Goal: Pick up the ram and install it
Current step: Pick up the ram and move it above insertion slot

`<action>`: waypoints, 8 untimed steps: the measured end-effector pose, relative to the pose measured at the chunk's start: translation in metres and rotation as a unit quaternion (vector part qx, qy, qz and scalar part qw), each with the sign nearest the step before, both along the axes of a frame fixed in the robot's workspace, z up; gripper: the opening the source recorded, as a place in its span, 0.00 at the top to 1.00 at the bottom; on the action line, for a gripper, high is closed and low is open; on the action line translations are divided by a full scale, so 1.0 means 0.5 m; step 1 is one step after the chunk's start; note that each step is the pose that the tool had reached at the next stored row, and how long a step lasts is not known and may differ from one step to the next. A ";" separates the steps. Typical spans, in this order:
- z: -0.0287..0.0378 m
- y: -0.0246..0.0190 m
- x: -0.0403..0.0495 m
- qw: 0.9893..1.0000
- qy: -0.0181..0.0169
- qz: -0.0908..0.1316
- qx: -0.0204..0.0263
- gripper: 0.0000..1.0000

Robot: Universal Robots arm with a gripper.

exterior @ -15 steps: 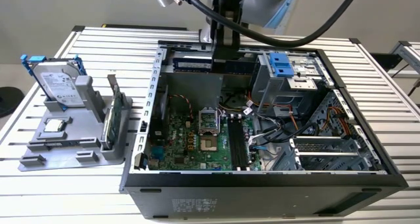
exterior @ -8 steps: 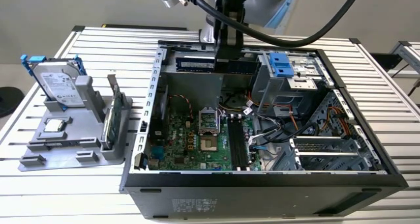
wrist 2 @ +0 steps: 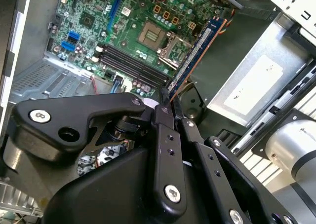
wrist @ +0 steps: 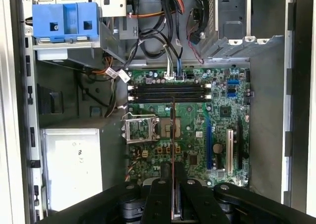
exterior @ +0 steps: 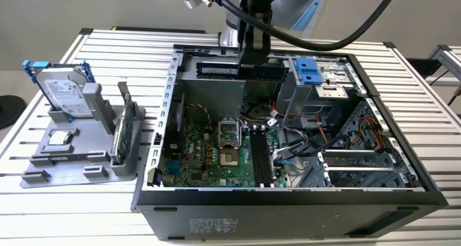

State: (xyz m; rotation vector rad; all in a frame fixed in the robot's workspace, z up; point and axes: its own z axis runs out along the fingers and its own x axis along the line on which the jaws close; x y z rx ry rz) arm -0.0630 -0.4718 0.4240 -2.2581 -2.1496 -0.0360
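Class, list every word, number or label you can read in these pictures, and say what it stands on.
White label on the silver hard drive with blue rails: too small to read.
White sticker on the grey metal box: marks too small to read.
White lettering on the green motherboard: a maker's name.

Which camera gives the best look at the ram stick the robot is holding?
The second wrist view: the ram runs slantwise up close, its blue side showing, clamped in the tool. The first wrist view sees the ram edge-on, a thin line. The exterior view shows the ram flat-on but partly behind the tool.
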 end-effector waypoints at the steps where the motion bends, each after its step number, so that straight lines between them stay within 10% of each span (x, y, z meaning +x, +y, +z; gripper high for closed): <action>1: 0.000 0.0009 0.001 1.000 0.000 0.000 0.000 1.00; 8: -0.003 0.0070 0.008 1.000 0.000 0.001 0.000 1.00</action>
